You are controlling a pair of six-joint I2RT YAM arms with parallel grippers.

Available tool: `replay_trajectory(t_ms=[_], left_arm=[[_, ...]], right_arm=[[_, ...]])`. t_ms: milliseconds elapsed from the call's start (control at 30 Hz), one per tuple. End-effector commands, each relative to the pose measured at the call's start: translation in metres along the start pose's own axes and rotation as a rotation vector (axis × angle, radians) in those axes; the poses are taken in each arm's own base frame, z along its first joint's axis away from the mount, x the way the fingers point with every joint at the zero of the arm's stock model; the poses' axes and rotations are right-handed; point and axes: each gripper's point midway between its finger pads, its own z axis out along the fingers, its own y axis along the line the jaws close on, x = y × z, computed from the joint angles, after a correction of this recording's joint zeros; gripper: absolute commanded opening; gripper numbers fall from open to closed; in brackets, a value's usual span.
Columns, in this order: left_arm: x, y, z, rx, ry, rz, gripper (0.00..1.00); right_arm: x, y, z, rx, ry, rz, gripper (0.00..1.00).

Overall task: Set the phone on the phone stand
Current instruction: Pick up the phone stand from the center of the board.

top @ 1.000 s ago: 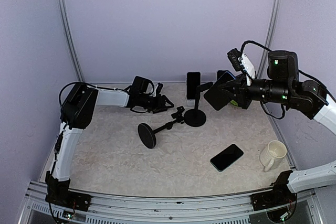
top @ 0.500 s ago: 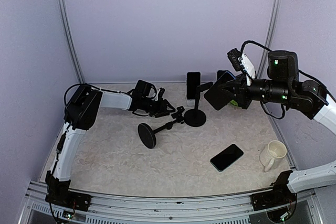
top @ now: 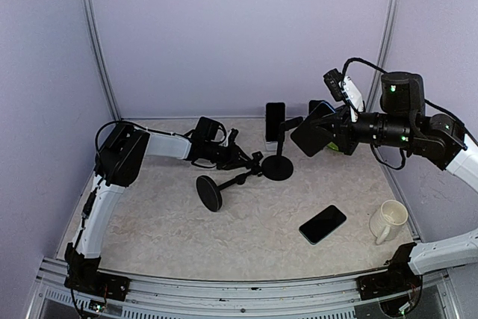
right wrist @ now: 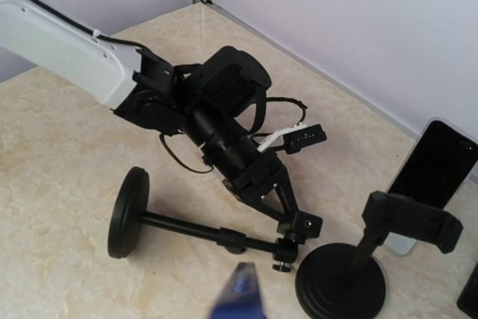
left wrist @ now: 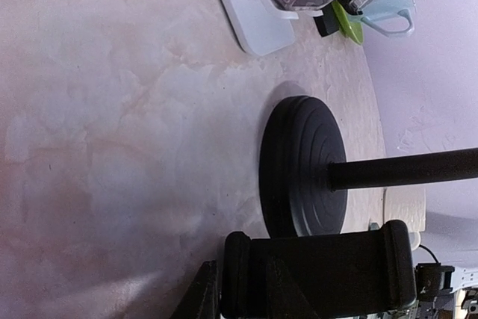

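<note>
Near the mug (top: 388, 220) lies a black phone (top: 323, 223)

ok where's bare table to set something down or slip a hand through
Bare: the near-left table, in front of the toppled phone stand, and the strip between it and the flat phone. Crowded: back centre, where the left gripper, upright phone stand and propped phone cluster; mug near right.

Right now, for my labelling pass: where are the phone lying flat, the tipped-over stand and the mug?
phone (top: 323, 223), top view, middle of its dark face.
tipped-over stand (top: 209, 193), top view, round base.
mug (top: 386, 224), top view, outer wall.
</note>
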Motion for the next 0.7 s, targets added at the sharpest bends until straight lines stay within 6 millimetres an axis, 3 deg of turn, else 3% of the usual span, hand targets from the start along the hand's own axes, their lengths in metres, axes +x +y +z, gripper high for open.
replay_trajectory(t_ms=[0,167,333,667], left_arm=[[0.002,-0.002,0.005,0.025,0.002,0.004,0.17],[-0.007,-0.011,0.000,0.040,-0.026,0.014,0.01],[-0.020,-0.026,-0.011,0.062,-0.076,0.035,0.00],[-0.054,-0.097,-0.064,0.059,-0.242,0.226,0.00]], right_arm=[[-0.022,-0.006,-0.010,0.027,-0.081,-0.012,0.00],[-0.022,-0.006,-0.010,0.024,-0.082,-0.012,0.00],[-0.025,-0.005,-0.009,0.019,-0.083,-0.010,0.00],[-0.030,0.020,0.003,-0.141,-0.076,0.011,0.00]])
